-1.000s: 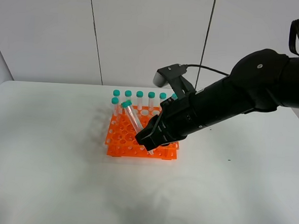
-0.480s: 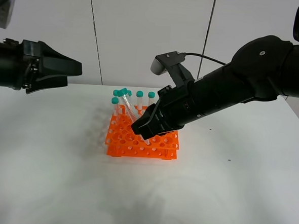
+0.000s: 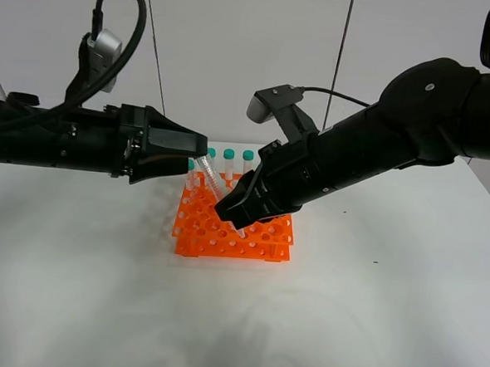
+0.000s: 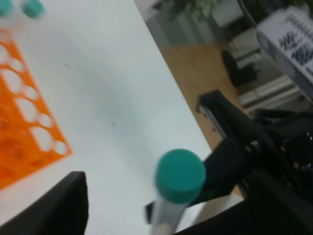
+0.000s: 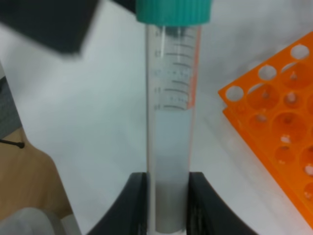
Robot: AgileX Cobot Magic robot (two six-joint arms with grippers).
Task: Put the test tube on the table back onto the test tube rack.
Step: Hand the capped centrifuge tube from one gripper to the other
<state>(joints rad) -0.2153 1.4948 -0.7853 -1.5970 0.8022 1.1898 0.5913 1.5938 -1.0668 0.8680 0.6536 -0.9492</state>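
1. Currently the tube (image 3: 214, 183) is off the surface (image 3: 97, 291), held in the air above the orange rack (image 3: 233, 237). It is tilted, with the cap end up and leaning toward the left arm's side.
2. Right fingers (image 5: 138, 200) pinch the tube's lower end from both sides. The graduation marks and most of the clear body stick out beyond them.
3. Left fingers (image 4: 54, 205) are spread, one on each side of the green cap (image 4: 180, 175), apart from it with a gap on both sides.
4. Tube's tip is visible below the right fingers in the high view, so I can tell it is not in a hole.
5. Rack sits on the surface mid-scene, and other tubes (image 3: 229, 159) stand upright in its back row.
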